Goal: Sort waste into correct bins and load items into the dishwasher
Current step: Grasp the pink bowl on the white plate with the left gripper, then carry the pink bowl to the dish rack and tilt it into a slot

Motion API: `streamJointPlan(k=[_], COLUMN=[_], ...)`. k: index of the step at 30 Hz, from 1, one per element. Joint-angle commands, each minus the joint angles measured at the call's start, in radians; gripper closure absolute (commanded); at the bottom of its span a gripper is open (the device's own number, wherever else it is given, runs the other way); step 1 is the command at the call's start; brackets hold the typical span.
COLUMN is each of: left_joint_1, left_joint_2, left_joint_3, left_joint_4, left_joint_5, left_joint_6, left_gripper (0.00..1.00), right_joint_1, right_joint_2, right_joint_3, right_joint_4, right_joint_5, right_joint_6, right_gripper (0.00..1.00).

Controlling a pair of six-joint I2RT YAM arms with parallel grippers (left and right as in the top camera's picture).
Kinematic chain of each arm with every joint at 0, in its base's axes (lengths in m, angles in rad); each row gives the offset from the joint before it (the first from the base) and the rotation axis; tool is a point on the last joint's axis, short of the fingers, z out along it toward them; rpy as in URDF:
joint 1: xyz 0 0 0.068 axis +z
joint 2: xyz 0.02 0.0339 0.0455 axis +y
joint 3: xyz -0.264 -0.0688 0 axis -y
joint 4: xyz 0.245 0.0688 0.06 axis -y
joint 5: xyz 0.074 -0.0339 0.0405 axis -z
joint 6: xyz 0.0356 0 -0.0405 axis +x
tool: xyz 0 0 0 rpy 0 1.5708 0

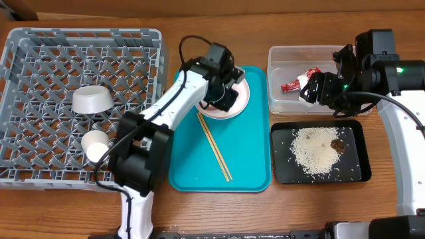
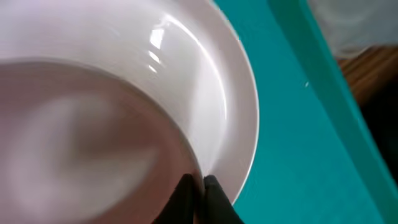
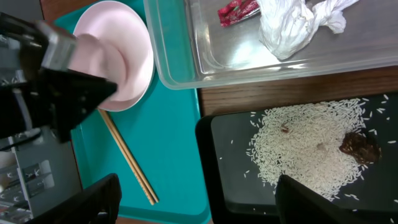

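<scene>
My left gripper (image 1: 224, 94) (image 2: 198, 186) is shut on the rim of a light pink plate (image 2: 93, 137), held tilted over a second plate (image 1: 234, 106) (image 2: 224, 93) on the teal tray. Chopsticks (image 1: 214, 145) (image 3: 127, 155) lie on that tray. The bowl (image 1: 91, 99) and cup (image 1: 96, 145) sit in the grey crate (image 1: 40, 60). The clear tub (image 1: 285, 56) (image 3: 180, 56) holds the red wrapper (image 1: 290, 86) (image 3: 236, 11) and white tissue (image 3: 292, 25). The black tray (image 1: 355, 169) (image 3: 217, 162) holds rice (image 1: 315, 153) (image 3: 305, 146) and a brown scrap (image 1: 338, 145) (image 3: 359, 148). My right gripper (image 1: 317, 89) (image 3: 199, 199) is open and empty above the tub and black tray.
The teal tray (image 1: 252, 172) (image 3: 174, 143) lies between the crate and the two bins. The left arm reaches across the crate's right edge. Bare wooden table (image 1: 392, 199) surrounds everything.
</scene>
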Motion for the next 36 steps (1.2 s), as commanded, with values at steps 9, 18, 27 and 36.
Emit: streamJointPlan(k=[9,18,27,36], left_joint_1=[0.158,0.522,0.807,0.932], left_joint_2=[-0.324,-0.351,-0.156,0.041], left_joint_3=[0.098,0.088,0.087,0.087], left_joint_4=[-0.012,-0.027,-0.019,-0.013], left_joint_5=[0.002,0.554,1.049,1.202], left_joint_6=[-0.114,-0.063,0.015,0.014], left_gripper=[0.96,0.96,0.96,0.96], right_joint_1=[-0.002,-0.002,-0.002,-0.002], right_joint_2=[-0.006,-0.006,-0.006,-0.006], right_joint_3=[0.006,0.006,0.006,0.006], right_joint_4=[0.002,0.002,-0.001,-0.003], right_joint_5=[0.010,0.010,0.010,0.010], right_joint_6=[-0.006,-0.005,-0.005,-0.005], right_gripper=[0.19,0.19,0.19,0.20])
